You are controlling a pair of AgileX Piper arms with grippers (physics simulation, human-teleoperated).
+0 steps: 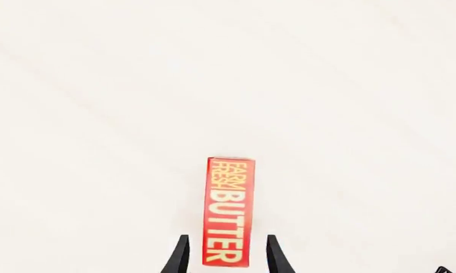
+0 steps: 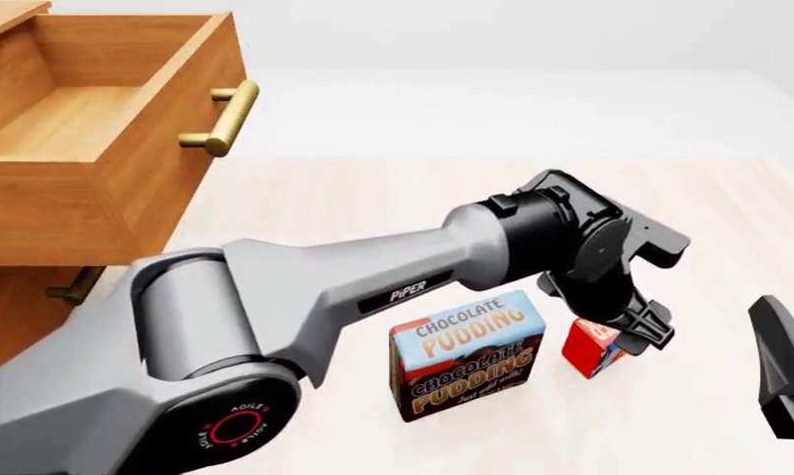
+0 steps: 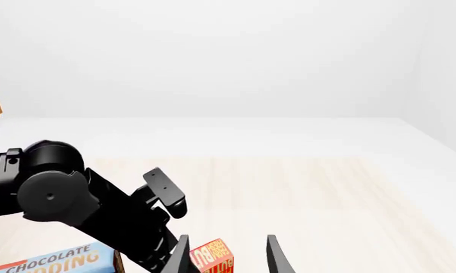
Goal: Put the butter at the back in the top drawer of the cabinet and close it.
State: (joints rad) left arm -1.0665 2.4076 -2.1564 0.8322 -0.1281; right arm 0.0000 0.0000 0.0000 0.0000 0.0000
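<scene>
The left pincer (image 1: 224, 256), open, straddles the butter (image 1: 229, 211) lying flat on the counter (image 2: 370, 198) beside the Chocolate Pudding box (image 2: 466, 356); a skewed closure could shift it, while the right pincer (image 3: 228, 257) idles open

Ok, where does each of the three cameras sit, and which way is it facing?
Front view: fixed, above and behind the arms, facing forward and down at the cabinet, its open top drawer, the pudding box and the left arm.
Left wrist view: behind the left gripper, looking down at the butter between its fingers.
Right wrist view: behind the right gripper, facing across the table; the left arm crosses it.
All three share the butter.
</scene>
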